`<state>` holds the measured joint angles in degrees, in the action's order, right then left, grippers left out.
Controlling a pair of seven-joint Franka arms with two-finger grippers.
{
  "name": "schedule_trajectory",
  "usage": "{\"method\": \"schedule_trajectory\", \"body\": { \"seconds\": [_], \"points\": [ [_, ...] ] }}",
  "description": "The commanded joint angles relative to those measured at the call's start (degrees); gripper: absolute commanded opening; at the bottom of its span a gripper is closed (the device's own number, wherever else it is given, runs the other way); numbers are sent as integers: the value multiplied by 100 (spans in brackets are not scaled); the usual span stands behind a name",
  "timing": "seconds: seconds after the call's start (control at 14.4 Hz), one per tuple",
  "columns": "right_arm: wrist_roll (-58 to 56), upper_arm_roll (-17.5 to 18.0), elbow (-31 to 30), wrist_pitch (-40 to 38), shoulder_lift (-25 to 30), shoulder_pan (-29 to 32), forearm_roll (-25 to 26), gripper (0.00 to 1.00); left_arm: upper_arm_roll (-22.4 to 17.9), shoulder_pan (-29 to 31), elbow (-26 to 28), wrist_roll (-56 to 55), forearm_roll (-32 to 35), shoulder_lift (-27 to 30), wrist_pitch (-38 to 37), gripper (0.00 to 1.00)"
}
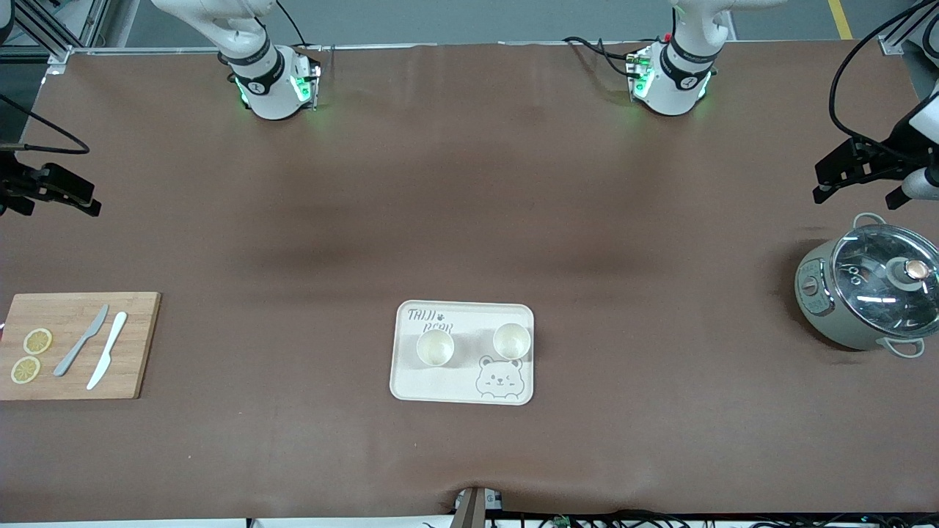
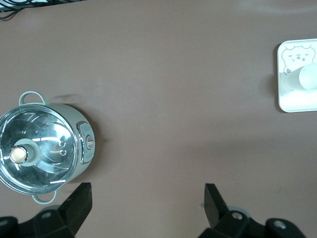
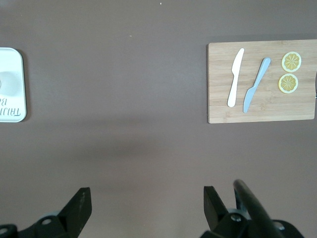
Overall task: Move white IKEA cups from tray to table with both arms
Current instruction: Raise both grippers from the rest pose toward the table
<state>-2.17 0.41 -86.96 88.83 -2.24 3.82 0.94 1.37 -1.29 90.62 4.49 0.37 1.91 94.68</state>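
Matt brown table (image 1: 469,205) mat, smooth cream tray (image 1: 411,385), wooden cutting board (image 1: 139,345), glossy glass pot lid (image 1: 877,282)

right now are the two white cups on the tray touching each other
Apart: the front view shows bare tray surface between one cup and the other cup.

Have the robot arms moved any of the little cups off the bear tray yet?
Not yet. Both cups sit on the tray. The left gripper waits open above the pot, and the right gripper waits open near the cutting board. Both cups are left to move.
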Motion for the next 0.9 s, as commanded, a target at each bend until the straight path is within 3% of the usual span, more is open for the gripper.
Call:
{"method": "schedule_trajectory", "body": {
  "seconds": [0.0,0.21,0.42,0.56,0.83],
  "points": [
    [-47,-6,3,12,-4,-30,-15,100,4,23,-36,25,-90,2,-55,100],
    [-47,-15,3,12,-4,-21,-15,100,21,14,-36,78,-221,20,-64,100],
    [-3,-15,3,3,-4,-21,-15,100,12,-3,-1,-202,-792,-24,24,100],
    [-3,-15,3,3,-4,-30,-15,100,82,-47,-79,-493,-749,-199,33,100],
    [-38,-6,3,205,-48,-108,-50,100,977,-143,-816,-966,-171,-1051,15,100]
  ]
}}
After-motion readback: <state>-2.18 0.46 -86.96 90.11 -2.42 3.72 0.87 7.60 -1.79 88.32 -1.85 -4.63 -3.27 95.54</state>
